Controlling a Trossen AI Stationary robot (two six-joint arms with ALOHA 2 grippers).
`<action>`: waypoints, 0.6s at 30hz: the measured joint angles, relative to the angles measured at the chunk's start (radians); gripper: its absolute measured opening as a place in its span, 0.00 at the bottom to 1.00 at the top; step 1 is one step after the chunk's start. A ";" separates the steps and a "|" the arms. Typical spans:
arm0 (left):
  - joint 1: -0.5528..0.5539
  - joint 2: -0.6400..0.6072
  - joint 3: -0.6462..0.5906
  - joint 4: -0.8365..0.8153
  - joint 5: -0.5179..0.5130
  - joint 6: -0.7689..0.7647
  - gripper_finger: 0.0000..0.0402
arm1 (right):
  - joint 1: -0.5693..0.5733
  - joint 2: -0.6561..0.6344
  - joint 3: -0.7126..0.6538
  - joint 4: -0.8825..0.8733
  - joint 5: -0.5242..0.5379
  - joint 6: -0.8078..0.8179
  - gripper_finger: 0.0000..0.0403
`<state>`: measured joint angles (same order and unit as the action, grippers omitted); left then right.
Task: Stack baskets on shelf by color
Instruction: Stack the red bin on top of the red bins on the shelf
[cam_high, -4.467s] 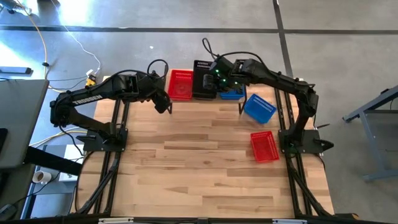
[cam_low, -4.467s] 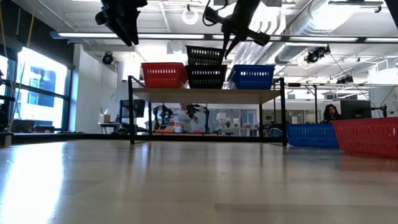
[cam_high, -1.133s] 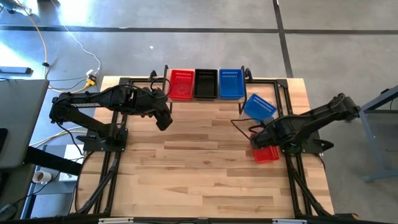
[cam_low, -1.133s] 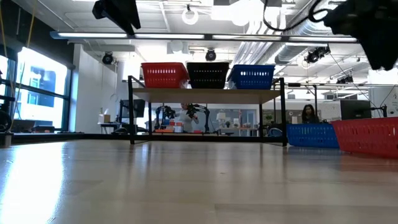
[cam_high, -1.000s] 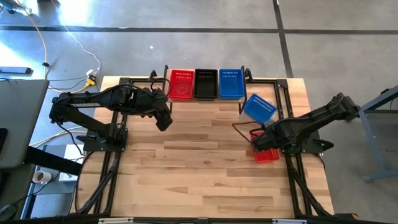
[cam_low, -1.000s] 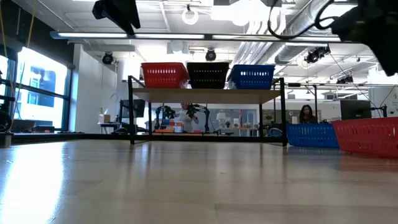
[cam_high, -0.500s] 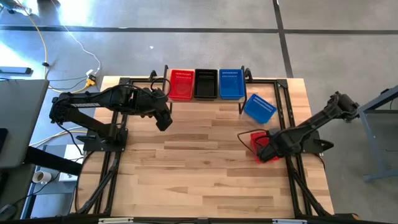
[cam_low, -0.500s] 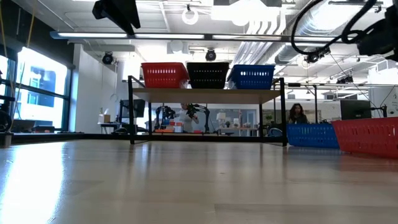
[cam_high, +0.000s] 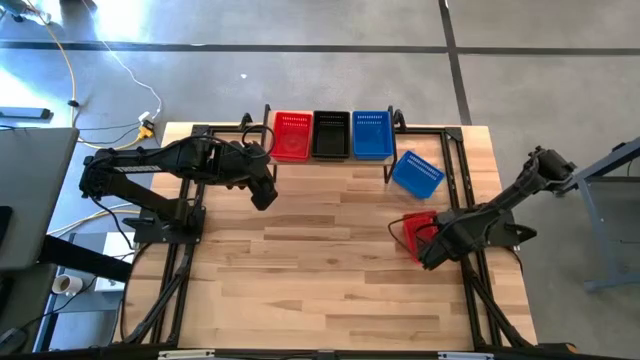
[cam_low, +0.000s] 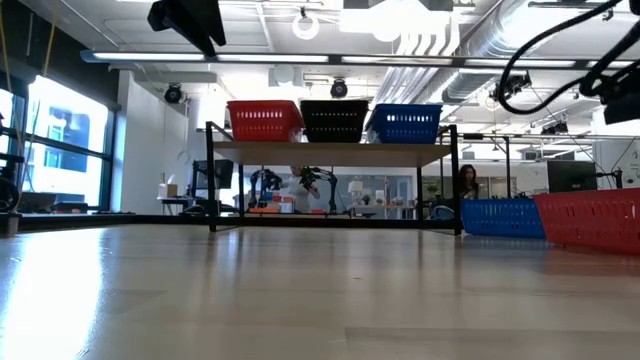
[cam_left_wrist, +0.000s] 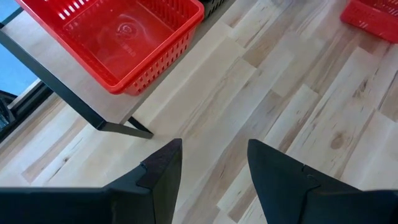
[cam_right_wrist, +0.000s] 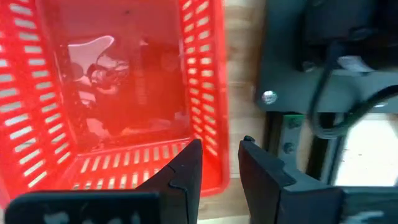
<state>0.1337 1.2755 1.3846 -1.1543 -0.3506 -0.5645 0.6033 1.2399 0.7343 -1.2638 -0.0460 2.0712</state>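
High view: against half a second earlier, the right gripper (cam_high: 428, 258) has slid toward the near end of the loose red basket (cam_high: 413, 229) on the counter (cam_high: 320, 270), and the right arm lies lower along the counter's right edge; the left gripper (cam_high: 264, 192) hangs unmoved in front of the shelf (cam_high: 330, 160), and no basket has shifted. In the low view a person behind the shelf has stepped a little further left. Count visible from above: on the shelf, one red basket stack (cam_high: 292, 134), one black (cam_high: 331, 133), one blue (cam_high: 371, 134); on the counter, one loose blue basket (cam_high: 417, 172) and the loose red one. How many baskets nest in each shelf stack cannot be told. Right wrist view: the right fingers (cam_right_wrist: 186, 171) stand a narrow gap apart astride the red basket's right wall, not clearly pinching it. Left fingers (cam_left_wrist: 161, 171) are spread, holding nothing. The arm hides part of the loose red basket.
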 joint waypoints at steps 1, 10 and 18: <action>0.000 0.000 0.000 0.000 0.000 -0.005 0.43 | 0.001 0.000 -0.012 0.021 -0.001 0.000 0.22; 0.000 0.000 0.000 0.000 0.001 -0.024 0.43 | 0.001 0.004 -0.036 0.058 -0.007 0.016 0.16; 0.000 0.000 0.000 0.000 0.007 -0.027 0.43 | 0.001 0.004 -0.036 0.053 -0.018 0.036 0.10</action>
<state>0.1340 1.2755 1.3846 -1.1542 -0.3431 -0.5919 0.6041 1.2438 0.6987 -1.2106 -0.0644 2.1070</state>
